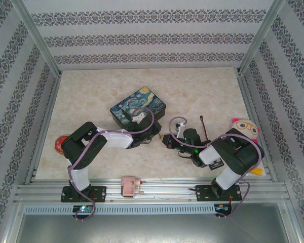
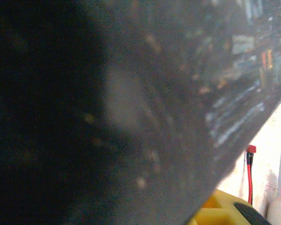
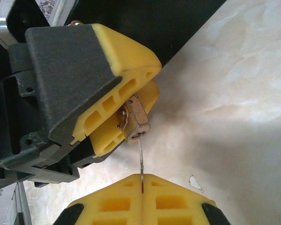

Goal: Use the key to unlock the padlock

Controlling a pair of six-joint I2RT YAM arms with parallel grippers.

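At the centre of the table, just in front of the dark blue box painted with a starry night (image 1: 138, 107), the two arms meet nose to nose. In the right wrist view the left gripper (image 3: 150, 82) has its yellow ribbed fingers (image 3: 126, 51) clamped on the small brass-gold square padlock (image 3: 137, 121). The right gripper (image 3: 142, 180) has its pads (image 3: 178, 190) pressed together on the thin silver metal key (image 3: 141, 159), whose tip meets the padlock's lower face at the keyway. How deep the shaft sits we cannot tell. We judge insertion under way and the turn not yet made. Risks: the key is pinched only at its head between soft pads, so a twist could spin it in the grip rather than in the cylinder. The shaft looks thin enough to bend if the right arm pushes off-axis. The padlock could pivot or slip out under torque and drop to the table. The shackle is mostly hidden among the left fingers, so a release would be hard to confirm. Surface: cream marbled tabletop (image 1: 202, 88), smooth. Enclosure: white wallpaper panels with grey floral bands (image 1: 152, 38) on an aluminium frame (image 1: 157, 188). A plush toy with glasses (image 1: 245, 129) lies at the right edge
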